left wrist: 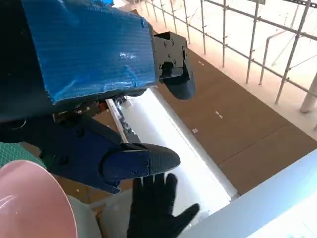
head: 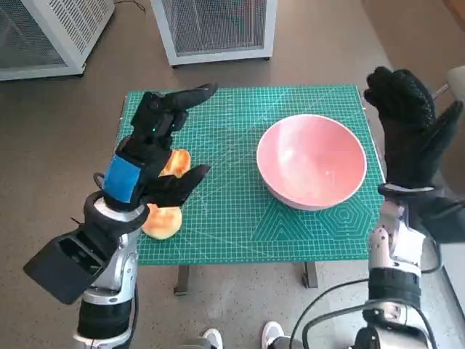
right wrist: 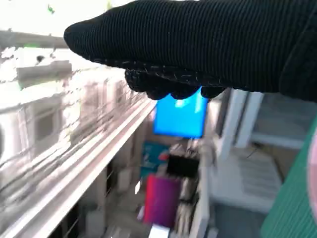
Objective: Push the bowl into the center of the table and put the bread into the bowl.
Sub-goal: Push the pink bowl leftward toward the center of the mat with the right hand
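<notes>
Though beside bowl point(head: 312, 161) — bread point(head: 166, 205); cabinets point(head: 216, 27) beyond

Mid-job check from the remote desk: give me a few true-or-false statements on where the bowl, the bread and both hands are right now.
1. The bowl holds the bread. False: the bowl has nothing in it; the bread lies on the mat near its left edge.
2. The left hand is over the bread. True.
3. The right hand grips the bowl's rim. False: it is raised beside the bowl, apart from it, holding nothing.
4. The bowl stands upright on the mat's right half. True.
</notes>
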Tool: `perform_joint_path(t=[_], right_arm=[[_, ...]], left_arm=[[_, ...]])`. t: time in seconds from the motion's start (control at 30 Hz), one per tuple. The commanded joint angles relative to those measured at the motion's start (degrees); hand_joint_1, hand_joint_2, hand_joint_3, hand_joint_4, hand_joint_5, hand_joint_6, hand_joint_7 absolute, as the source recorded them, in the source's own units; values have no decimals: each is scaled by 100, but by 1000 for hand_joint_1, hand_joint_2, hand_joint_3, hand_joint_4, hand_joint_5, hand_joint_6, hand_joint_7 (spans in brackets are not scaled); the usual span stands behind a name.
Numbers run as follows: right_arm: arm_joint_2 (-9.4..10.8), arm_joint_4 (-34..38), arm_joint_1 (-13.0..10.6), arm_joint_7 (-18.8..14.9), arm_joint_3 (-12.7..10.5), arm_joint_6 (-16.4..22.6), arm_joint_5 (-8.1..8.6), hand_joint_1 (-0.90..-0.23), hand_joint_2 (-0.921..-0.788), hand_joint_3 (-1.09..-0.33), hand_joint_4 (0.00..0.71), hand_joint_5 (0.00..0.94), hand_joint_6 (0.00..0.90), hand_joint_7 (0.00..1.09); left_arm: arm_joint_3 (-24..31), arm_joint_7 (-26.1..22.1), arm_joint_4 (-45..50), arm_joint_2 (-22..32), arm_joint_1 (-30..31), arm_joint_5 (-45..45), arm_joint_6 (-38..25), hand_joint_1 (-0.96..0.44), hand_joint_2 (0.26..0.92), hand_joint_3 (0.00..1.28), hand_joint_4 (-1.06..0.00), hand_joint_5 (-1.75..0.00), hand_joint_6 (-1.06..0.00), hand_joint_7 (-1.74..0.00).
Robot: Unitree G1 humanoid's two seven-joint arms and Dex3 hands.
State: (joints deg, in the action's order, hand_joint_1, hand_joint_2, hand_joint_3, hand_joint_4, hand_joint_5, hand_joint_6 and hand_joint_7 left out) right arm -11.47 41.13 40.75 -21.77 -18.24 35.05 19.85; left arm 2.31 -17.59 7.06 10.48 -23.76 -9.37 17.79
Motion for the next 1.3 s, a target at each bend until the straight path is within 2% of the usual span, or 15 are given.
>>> perform_joint_path(t=[0.03, 0.2, 0.37, 0.47, 0.6, 0.67, 0.8, 0.97, 1.3], right_arm=[[-84, 841, 178, 240, -141, 2, -87, -342, -921, -506, 496, 22, 164, 599], [-140, 1553, 419, 313, -278, -88, 1, -329, -921, -518, 492, 12, 173, 561], [-160, 2189, 644, 260, -507, -384, 183, -324, -921, -511, 490, 8, 193, 546], [-161, 2439, 730, 273, -615, -534, 212, -318, -921, -512, 504, 14, 204, 541], [-211, 2728, 786, 390, -690, -709, 162, -304, -919, -514, 510, 12, 227, 514], [-228, 2836, 793, 462, -705, -772, 115, -291, -912, -530, 507, 6, 243, 488], [-273, 3026, 760, 612, -683, -880, 5, -278, -905, -544, 499, 1, 252, 470], [-310, 3170, 725, 780, -641, -1021, -139, -276, -913, -552, 479, 0, 250, 451], [-173, 3318, 714, 943, -703, -1360, -157, -291, -921, -570, 480, 2, 256, 425]], left_arm=[[9, -16, -57, -28, -20, -57, 69, -453, 920, 438, 0, -687, 1, -924], [12, -13, -63, -33, -16, -61, 73, -456, 921, 437, 0, -686, 1, -923], [18, -4, -34, -31, 1, -58, 70, -461, 921, 436, -1, -684, 1, -922], [20, -7, -30, -30, 11, -66, 68, -463, 921, 435, -2, -683, 1, -921], [32, -15, -24, -19, 27, -82, 70, -465, 921, 434, -3, -681, 1, -921], [38, -15, -17, -14, 38, -83, 76, -466, 921, 434, -3, -680, 1, -920], [54, -19, -10, -3, 60, -84, 96, -467, 921, 432, -4, -678, 1, -920], [63, -18, -12, 4, 76, -79, 116, -467, 921, 431, -6, -674, 1, -919], [76, -5, -19, -5, 89, -74, 121, -467, 921, 429, -11, -662, 1, -918]])
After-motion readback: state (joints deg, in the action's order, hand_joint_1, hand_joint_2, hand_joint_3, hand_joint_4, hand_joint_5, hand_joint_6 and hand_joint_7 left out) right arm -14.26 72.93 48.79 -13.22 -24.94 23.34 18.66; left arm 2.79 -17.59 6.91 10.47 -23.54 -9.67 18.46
